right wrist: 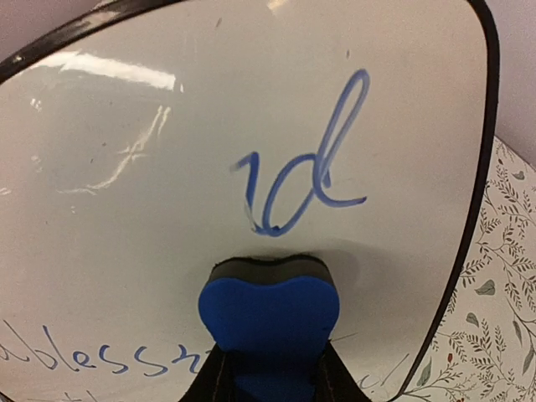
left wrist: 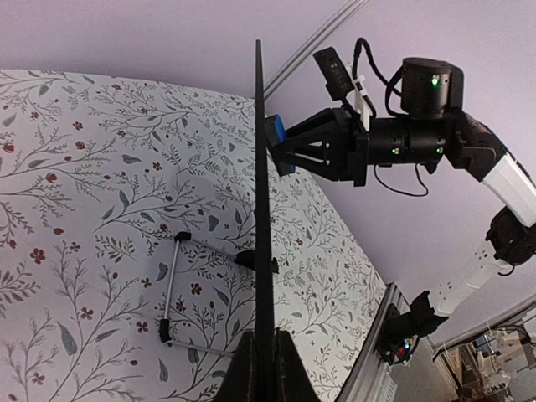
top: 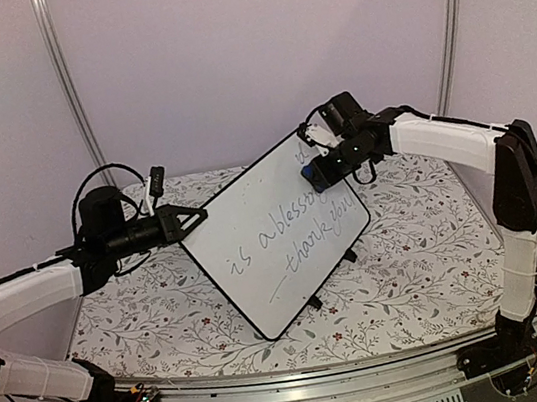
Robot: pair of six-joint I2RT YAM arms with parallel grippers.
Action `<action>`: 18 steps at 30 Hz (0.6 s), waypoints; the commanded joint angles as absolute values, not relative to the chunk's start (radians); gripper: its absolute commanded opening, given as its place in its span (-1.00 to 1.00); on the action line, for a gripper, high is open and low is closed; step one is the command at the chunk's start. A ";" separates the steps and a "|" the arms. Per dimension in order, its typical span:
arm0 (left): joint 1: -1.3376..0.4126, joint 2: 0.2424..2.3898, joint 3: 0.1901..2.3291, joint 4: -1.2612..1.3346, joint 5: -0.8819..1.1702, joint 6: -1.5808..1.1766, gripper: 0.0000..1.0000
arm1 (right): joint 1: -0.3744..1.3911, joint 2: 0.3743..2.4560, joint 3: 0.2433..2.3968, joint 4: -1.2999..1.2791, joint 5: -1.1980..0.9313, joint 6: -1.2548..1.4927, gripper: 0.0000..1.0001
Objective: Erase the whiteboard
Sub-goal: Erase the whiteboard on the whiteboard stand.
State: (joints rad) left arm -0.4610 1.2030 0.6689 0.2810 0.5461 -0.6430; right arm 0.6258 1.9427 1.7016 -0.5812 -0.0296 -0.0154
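one eraser against whiteboard, apparently touching

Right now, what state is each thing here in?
whiteboard, stood up, gripped at one edge, blue writing partly wiped.
blue eraser, clamped, felt side against the whiteboard.
left gripper, shut on the whiteboard's edge.
right gripper, shut on the blue eraser.
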 commanded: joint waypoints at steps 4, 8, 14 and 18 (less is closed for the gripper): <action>-0.514 1.195 0.704 0.350 0.727 -0.567 -1.00 | 0.605 2.048 1.906 -0.619 -0.042 -0.011 -1.00; -0.516 1.192 0.706 0.346 0.726 -0.563 -1.00 | 0.602 2.085 1.959 -0.643 -0.047 -0.012 -1.00; -0.516 1.186 0.707 0.342 0.724 -0.561 -1.00 | 0.603 2.055 1.841 -0.642 -0.049 -0.015 -1.00; -0.516 1.187 0.707 0.344 0.725 -0.563 -1.00 | 0.602 2.011 1.743 -0.627 -0.045 -0.017 -1.00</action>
State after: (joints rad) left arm -0.4614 1.2030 0.6724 0.2699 0.5373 -0.6376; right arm 0.6071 2.0205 1.8427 -0.5907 -0.0387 -0.0154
